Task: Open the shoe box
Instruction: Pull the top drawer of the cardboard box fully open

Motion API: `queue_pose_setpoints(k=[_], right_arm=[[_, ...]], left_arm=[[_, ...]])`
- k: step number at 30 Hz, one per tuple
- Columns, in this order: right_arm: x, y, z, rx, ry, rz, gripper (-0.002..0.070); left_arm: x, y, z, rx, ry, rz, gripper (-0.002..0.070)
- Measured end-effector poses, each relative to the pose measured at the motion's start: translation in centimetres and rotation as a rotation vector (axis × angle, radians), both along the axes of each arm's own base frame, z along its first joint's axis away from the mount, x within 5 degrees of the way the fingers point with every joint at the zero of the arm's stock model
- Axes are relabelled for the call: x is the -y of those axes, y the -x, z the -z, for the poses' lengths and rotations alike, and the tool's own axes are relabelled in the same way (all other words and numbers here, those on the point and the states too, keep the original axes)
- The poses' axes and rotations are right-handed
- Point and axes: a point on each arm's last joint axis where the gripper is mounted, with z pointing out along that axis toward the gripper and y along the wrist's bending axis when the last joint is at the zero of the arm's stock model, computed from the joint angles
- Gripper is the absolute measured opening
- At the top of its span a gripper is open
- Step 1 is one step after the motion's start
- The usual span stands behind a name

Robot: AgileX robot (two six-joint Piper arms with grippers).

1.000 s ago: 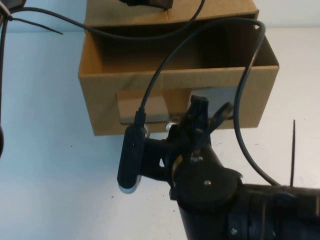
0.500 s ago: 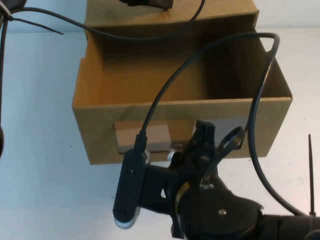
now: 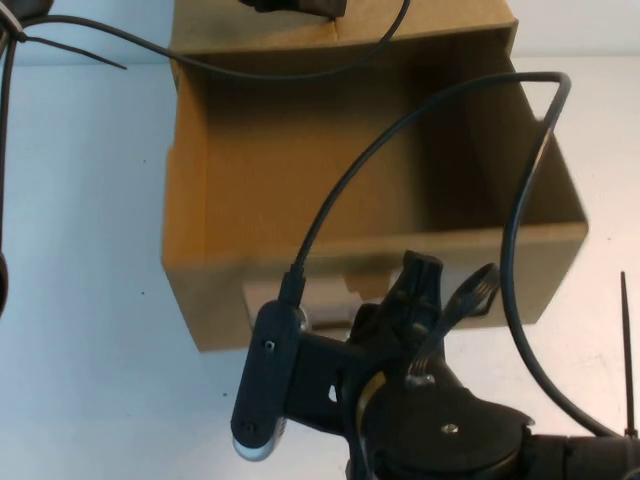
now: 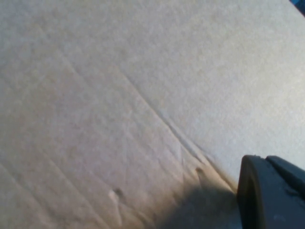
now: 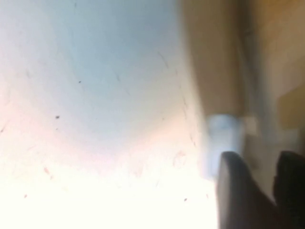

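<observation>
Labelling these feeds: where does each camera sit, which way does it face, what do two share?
High view: raised on the robot's side, angled down at the open brown cardboard shoe box on the pale table; right gripper at its near wall.
Left wrist view: on that wrist, close to a cardboard surface; left gripper beside it.
Right wrist view: on that wrist, facing table and box wall; right gripper shows.
High and right wrist views share box, table, right gripper.

Pale table [image 3: 80, 300], open shoe box [image 3: 260, 170] atop
</observation>
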Motion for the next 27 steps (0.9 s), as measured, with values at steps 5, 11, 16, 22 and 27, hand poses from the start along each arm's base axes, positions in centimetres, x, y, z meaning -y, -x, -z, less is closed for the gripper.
queue_pose_setpoints(k=[5,11,16,22,27], right_arm=[[0.5,0.4,-0.4,-0.045,-0.033,0.02,0.0302],[1.9,1.8,-2.9,-0.077,-0.136,0.003,0.0332],[3.7,3.6,-5.5,-0.102,-0.246,-0.035,0.027],[6.4,3.5,-8.3,-0.02,-0.318,0.029,0.0062],[8.0,2.5,-9.8,0.056,-0.354,0.08,-0.0003]], left_arm=[[0.0,0.0,0.0,-0.001,0.002,0.001,-0.0006],[0.0,0.1,-0.2,0.003,0.005,0.001,-0.0006],[-0.2,0.7,-1.6,0.038,0.012,0.01,-0.0005],[-1.1,3.3,-6.5,0.169,0.054,0.014,-0.0006],[-2.3,6.9,-10.9,0.294,0.078,0.03,-0.0005]])
